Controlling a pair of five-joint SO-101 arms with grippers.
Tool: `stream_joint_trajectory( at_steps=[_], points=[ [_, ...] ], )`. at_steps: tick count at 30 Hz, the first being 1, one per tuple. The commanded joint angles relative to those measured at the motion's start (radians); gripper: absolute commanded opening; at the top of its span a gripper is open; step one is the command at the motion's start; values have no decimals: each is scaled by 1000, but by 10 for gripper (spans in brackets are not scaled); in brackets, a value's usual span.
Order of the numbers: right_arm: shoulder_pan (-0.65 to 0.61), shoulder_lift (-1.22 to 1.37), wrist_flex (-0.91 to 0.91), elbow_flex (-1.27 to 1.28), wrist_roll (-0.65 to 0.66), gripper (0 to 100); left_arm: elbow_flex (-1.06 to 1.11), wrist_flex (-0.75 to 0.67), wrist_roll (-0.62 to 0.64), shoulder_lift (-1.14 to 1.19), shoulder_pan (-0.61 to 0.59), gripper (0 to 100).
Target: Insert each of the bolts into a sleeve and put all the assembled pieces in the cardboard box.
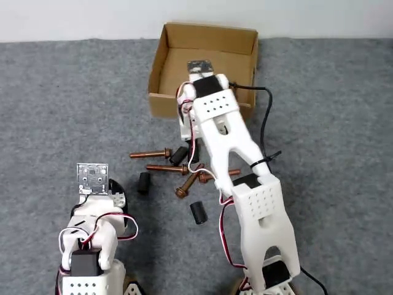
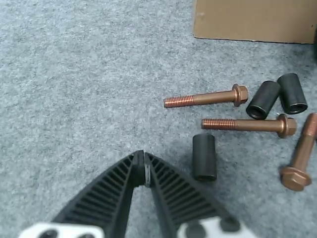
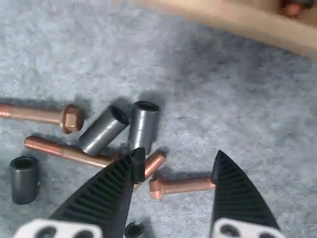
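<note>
Several copper bolts (image 1: 167,168) and black sleeves (image 1: 143,182) lie loose on the grey carpet in front of the cardboard box (image 1: 161,67). My right gripper (image 3: 179,161) hangs open over them, with one short bolt (image 3: 181,186) on the carpet between its fingers and two sleeves (image 3: 143,125) just beyond. In the high view the right arm (image 1: 215,123) covers this spot. My left gripper (image 2: 143,163) is shut on nothing, low over the carpet, next to a lone upright-lying sleeve (image 2: 204,157). A copper piece (image 3: 292,7) shows inside the box.
Another sleeve (image 1: 198,212) lies near the right arm's base. Two bolts (image 2: 205,98) lie parallel beyond the left gripper. The box wall (image 2: 252,20) stands behind the pile. A black cable (image 1: 265,117) runs beside the box. Open carpet lies to the far left and right.
</note>
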Motion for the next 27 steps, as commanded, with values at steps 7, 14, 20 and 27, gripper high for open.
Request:
stream_joint_trajectory(
  at_steps=[7, 14, 20, 27],
  points=[
    [-62, 30, -18, -31, -9, 199, -4, 9, -5, -5, -6, 5],
    [-42, 107, -90, -31, -5, 199, -4, 9, -5, -5, -6, 5],
    [-28, 168, -176, -31, 37, 197, -4, 9, -5, -5, -6, 5],
    [-19, 194, -170, -31, 34, 7, -4, 9, -5, -5, -6, 5]
  ],
)
